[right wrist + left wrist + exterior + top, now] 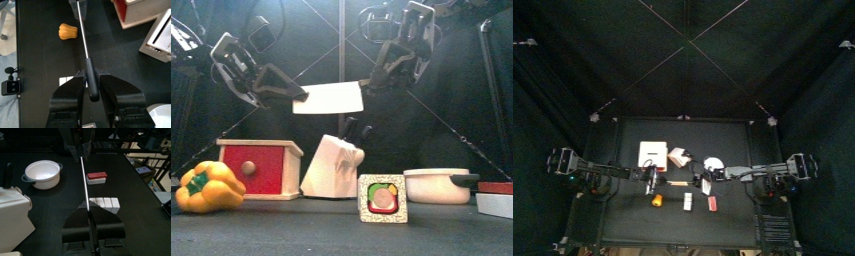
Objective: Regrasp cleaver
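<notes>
Cleaver [333, 97] broadside in front, seemingly edge-on wristward.

Two black jointed arms are shown, the left arm [251, 75] and the right arm [398, 45], each built of slim metal beams and open brackets. Each is ended by two broad, matte black jaws, and black cables are seen looped above the right arm.

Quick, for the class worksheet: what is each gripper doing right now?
Left gripper: closed on the blade of the black-handled steel cleaver.
Right gripper: around that cleaver's handle; whether it grips cannot be told.
</notes>
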